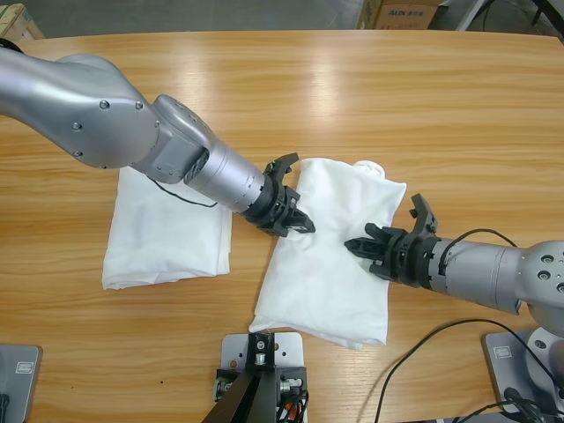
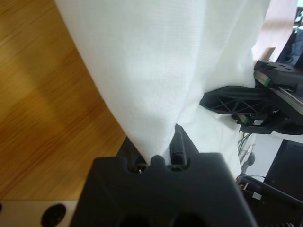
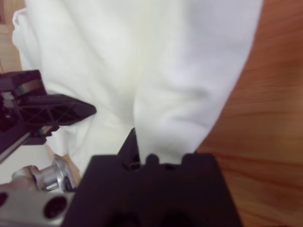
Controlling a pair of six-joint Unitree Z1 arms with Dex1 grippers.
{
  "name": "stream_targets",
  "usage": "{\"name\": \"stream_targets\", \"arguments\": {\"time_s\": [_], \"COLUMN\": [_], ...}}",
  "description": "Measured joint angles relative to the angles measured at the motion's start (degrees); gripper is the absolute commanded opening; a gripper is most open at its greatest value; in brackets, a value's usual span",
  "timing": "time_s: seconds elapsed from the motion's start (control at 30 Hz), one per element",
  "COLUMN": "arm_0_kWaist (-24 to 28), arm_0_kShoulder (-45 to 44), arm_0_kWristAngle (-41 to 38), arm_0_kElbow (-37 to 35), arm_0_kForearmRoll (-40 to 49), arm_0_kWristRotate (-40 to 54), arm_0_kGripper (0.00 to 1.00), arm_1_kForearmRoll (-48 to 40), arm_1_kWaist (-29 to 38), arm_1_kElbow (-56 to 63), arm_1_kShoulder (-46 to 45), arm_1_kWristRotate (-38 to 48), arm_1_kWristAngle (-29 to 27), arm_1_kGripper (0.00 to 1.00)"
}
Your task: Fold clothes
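two hands pinching one white shirt from opposite sides, mid-fold

nearest the camera, the lower hem of the middle shirt (image 1: 330, 264) lies flat on the desk (image 1: 352, 97). further in, the right hand (image 1: 363, 246) is clamped on a fold of its right part, and the left hand (image 1: 295, 220) is clamped on cloth at its left edge; each wrist view shows fabric bunched into a peak between the closed jaws, the other hand close by. gripping both sides at once looks meant to lift and carry the cloth over itself evenly. this shirt is thin, soft, softly creased, already narrowed to a long panel, collar end farthest away. beyond on the left, partly under the arm, a second shirt (image 1: 167, 238) rests folded into a neat square.
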Motion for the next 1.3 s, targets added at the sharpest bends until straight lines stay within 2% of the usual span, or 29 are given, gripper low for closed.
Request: {"name": "stream_targets", "arguments": {"time_s": [0.17,0.33,0.37,0.5,0.6,0.97,1.3], "arm_0_kWaist": [0.0,0.1,0.14,0.32,1.11,6.87,13.71], "arm_0_kShoulder": [-1.62,-5.01,-5.54,-6.37,-7.91,-17.88,-26.63], "arm_0_kWristAngle": [0.0,0.0,0.0,0.0,0.01,1.92,3.1], "arm_0_kElbow": [-0.35,-3.05,-3.43,-4.77,-5.15,-4.96,3.07], "arm_0_kForearmRoll": [1.9,5.49,5.96,7.07,8.19,16.73,18.44], "arm_0_kWristRotate": [-0.16,0.21,0.28,0.36,0.51,3.71,3.99], "arm_0_kGripper": [0.0,0.0,0.0,0.0,0.0,0.0,0.0], "arm_1_kForearmRoll": [-0.01,2.54,5.78,28.05,34.32,35.05,35.63], "arm_1_kWaist": [0.0,0.0,0.0,-0.02,-0.31,-0.49,-0.68], "arm_1_kElbow": [0.0,-0.3,-1.1,-11.99,-17.02,-28.92,-41.53], "arm_1_kShoulder": [-1.63,-8.22,-10.34,-21.21,-24.82,-18.62,-8.65], "arm_1_kWristRotate": [-2.29,-4.22,-4.9,-8.53,-10.16,-14.1,-17.05], "arm_1_kWristAngle": [0.01,0.18,0.28,0.64,2.15,7.49,14.33], "arm_1_kGripper": [0.0,0.0,0.0,0.0,0.0,0.0,0.0]}}
